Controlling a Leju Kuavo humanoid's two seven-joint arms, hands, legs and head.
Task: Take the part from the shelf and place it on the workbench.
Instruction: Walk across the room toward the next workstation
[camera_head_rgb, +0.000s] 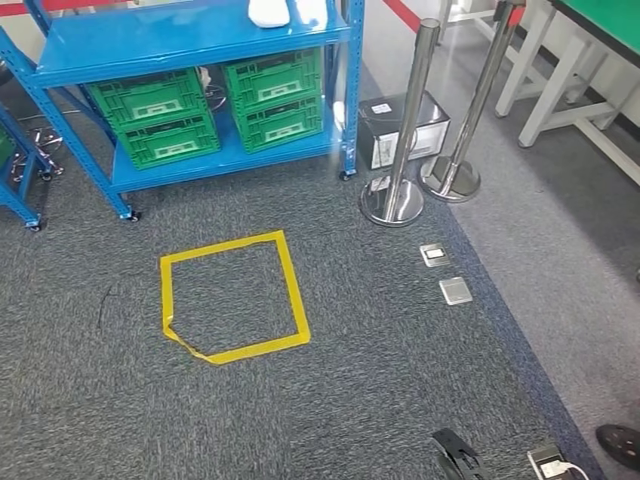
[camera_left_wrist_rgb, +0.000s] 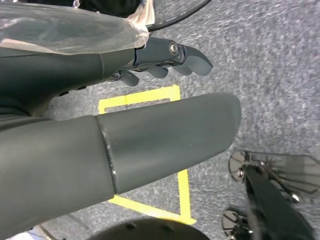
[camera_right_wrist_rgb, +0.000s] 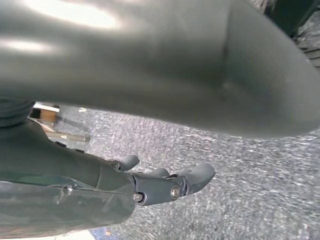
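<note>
Fingers of the left hand lie straight and a little apart from the thick thumb, nothing between them; those of the right hand lie likewise, loosely extended over grey carpet, holding nothing. Both arms hang, wrist cameras looking down at the floor. Left wrist view takes in a square of yellow tape beneath the hand. From the head view, the blue metal shelf stands ahead and to the left, beyond the tape square. On its top deck, cut by the frame edge, sit pale rounded objects, probably the part, though too cropped to name or to judge a long axis. Lower deck: four green slatted plastic crates, stacked appearance, ribbed walls. Chrome stanchions and a dark box stand right of the shelf. Judgement: the part lies forward and above hand level, well apart from both hands; neither hand is clearly the nearer. Approach to the marked square probably comes first. Workbench not identified with certainty.
</note>
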